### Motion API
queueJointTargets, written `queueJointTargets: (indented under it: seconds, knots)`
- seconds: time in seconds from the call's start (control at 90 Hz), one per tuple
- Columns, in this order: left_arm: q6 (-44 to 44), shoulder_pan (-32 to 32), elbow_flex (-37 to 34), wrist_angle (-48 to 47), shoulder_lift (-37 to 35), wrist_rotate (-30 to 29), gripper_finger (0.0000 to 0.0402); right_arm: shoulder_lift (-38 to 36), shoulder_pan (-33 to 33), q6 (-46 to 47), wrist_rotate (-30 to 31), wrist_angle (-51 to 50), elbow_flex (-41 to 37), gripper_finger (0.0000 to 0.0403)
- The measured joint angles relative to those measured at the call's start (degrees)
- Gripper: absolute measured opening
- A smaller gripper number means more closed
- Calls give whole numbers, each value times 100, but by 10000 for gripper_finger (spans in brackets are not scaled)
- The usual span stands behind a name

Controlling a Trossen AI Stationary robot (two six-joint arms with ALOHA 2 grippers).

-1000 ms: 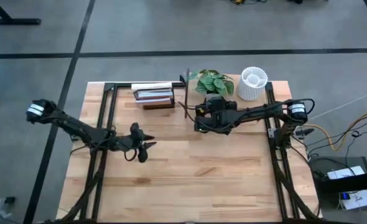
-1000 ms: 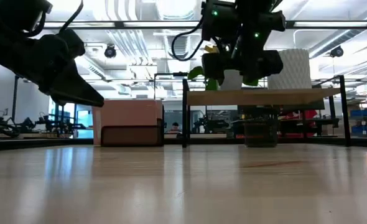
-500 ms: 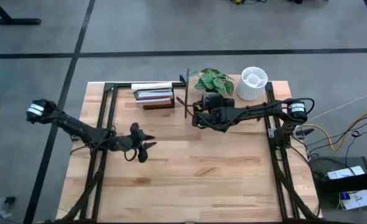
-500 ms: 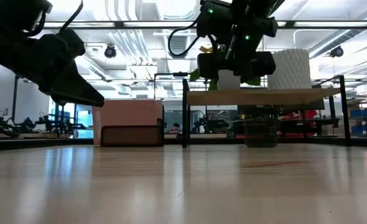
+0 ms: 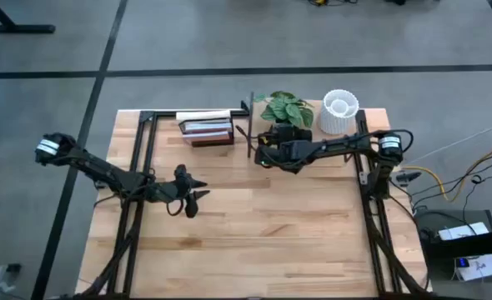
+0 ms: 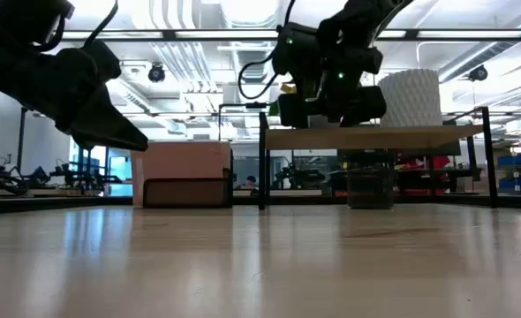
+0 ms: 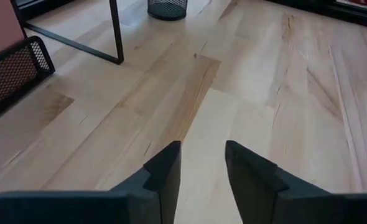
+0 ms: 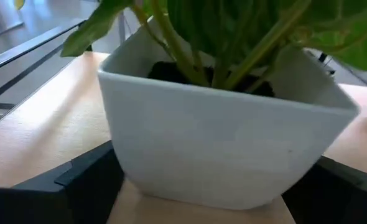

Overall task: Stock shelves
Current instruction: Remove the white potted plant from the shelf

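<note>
Since a second ago the right gripper (image 5: 269,152) has slid toward the upper left of the high view, carrying the plant (image 5: 285,109) in its white pot (image 8: 224,143) back over the shelf (image 6: 375,138). At the upper middle of that view it now sits just below the green leaves, its arm stretching in from the right edge of the table (image 5: 271,225). In the right wrist view its dark fingers (image 8: 87,180) press against both sides of the pot, which fills most of the frame, so it is gripping the pot. In the low view the pot's base is hidden behind the gripper, so whether it touches the shelf board cannot be told.

That shelf stands at the upper right of the high view, mostly hidden by the arm and plant; in the low view its pale board on thin black legs crosses the middle right. A white ribbed vase (image 5: 339,112) stands on it, just right of the plant. A black mesh cup (image 6: 369,188) stands under the board. To the left, at the table's far edge, a pink box (image 6: 183,174) sits in a dark rack.

Over the left middle of the table the left gripper (image 5: 192,200) hangs, unchanged, its fingers (image 7: 165,176) parted with bare wood between them.
</note>
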Motion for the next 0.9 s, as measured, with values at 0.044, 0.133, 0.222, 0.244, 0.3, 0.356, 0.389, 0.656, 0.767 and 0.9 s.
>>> queueJointTargets:
  seconds: [0.044,0.133,0.222,0.244,0.3,0.356,0.389,0.656,0.767,0.9]
  knots:
    - [0,0,0,-5,0,0,106,0,-8,-19,38,-13,0,355]
    - [0,1,0,-5,0,0,103,-15,-33,-98,57,-27,9,355]
    - [0,-1,0,-3,0,0,102,-15,-52,-78,59,-26,13,354]
    - [0,-1,0,-3,0,0,103,-15,-55,-72,57,-25,13,354]
    - [0,1,0,-1,0,0,105,-15,-76,-57,56,-16,13,350]
    - [0,-1,0,-3,0,0,107,-12,-107,-52,60,-14,13,342]
    - [0,-1,0,-3,0,0,109,-11,-123,-52,57,-15,13,336]
    - [0,1,0,-3,0,0,125,-9,-133,-107,31,-10,13,274]
    - [0,-1,0,-3,0,0,128,-9,-129,-121,31,-14,13,272]
    - [0,0,0,-3,0,0,125,-27,-109,-229,23,-26,13,293]
